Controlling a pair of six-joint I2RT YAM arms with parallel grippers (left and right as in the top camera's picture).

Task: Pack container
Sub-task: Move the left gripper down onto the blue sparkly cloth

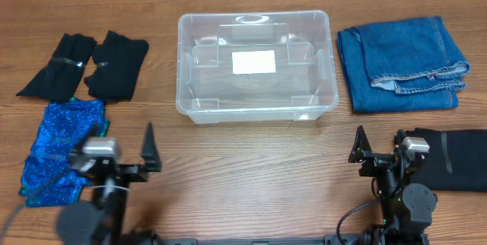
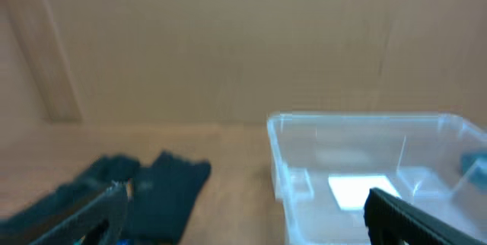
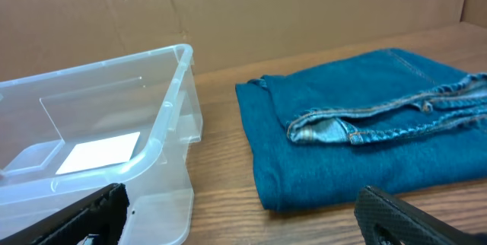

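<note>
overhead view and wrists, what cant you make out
- Black fabric, overhead: partly under the right arm, cut by the right edge.
- Blue sparkly cloth, overhead: left arm covers part.
- Black garments, left wrist: blurred, cut off below.
- Container, right wrist: cut off at left.

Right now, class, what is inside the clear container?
The container holds no clothes. Only the white label on its bottom shows. The see-through walls hide nothing inside, though whatever lies directly beneath the label cannot be seen.

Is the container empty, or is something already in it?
Empty. Overhead, the container shows only its white label through the clear bottom; the folded jeans, black garments and blue fabric all lie outside it.
</note>
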